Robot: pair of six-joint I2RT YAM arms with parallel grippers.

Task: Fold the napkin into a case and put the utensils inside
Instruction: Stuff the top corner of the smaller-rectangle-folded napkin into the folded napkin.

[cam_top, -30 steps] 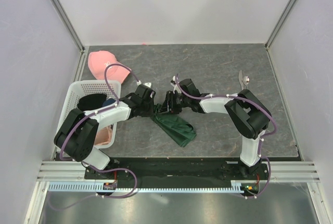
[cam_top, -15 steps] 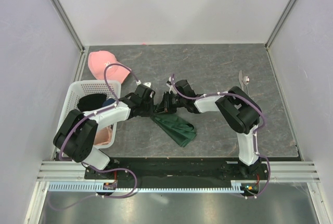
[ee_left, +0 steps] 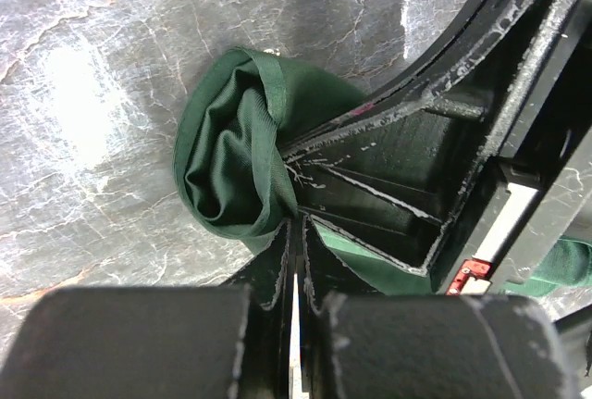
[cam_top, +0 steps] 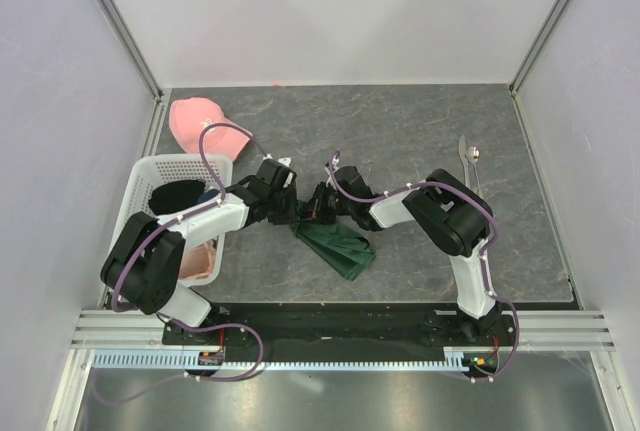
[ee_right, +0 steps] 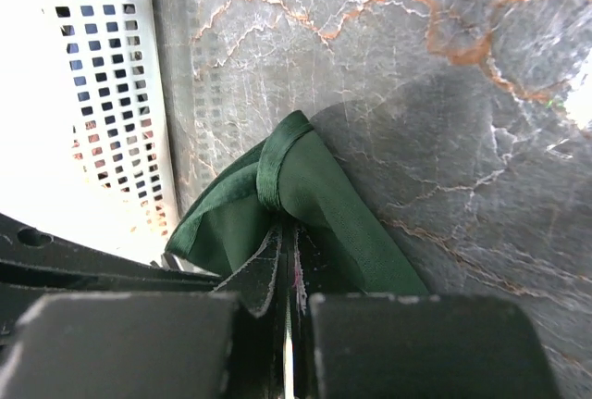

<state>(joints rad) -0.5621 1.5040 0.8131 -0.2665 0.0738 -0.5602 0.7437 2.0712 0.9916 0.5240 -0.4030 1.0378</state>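
Now, both pairs clamped. My left fingers (ee_left: 289, 249) are closed on a bunched end of the napkin (cam_top: 341, 249). My right fingers (ee_right: 278, 258) pinch the green hem just beside them, mid-surface (cam_top: 400, 131). The utensils (cam_top: 470, 164) lie side by side at far right, well apart from the cloth.
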